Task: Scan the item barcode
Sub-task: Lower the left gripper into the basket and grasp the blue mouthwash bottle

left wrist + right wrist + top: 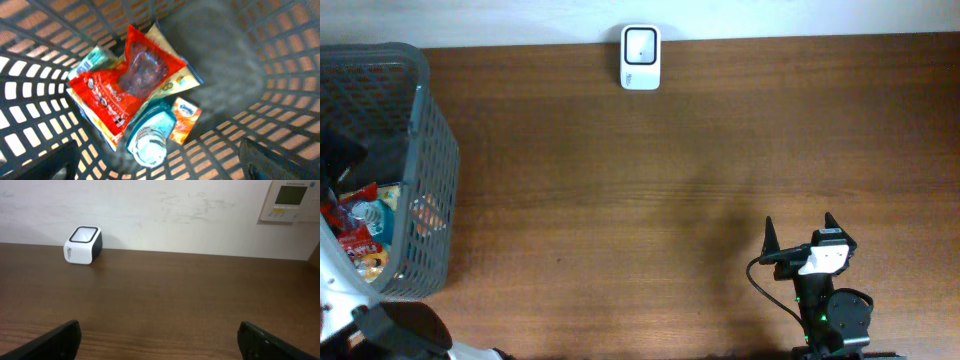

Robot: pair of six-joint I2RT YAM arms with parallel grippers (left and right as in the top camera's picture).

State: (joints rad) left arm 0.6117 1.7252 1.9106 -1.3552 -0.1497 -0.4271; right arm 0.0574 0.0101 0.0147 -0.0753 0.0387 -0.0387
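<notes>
Left claw (pixel 160 163) agape over basket (pixel 282 60)

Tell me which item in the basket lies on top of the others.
The red packet: it covers part of the yellow packet, while the bottle and orange pack lie beside it.

I see white lettering on the red packet (pixel 120 95) and a grey mark on the scanner (pixel 83 245); I can read neither.

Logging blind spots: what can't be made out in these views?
Left wrist: no barcode shows; the red packet covers the packs beneath it.
Overhead: the basket is cut by the left edge, its contents partly behind the left arm.
Right wrist: the label on the scanner is too small to read.
</notes>
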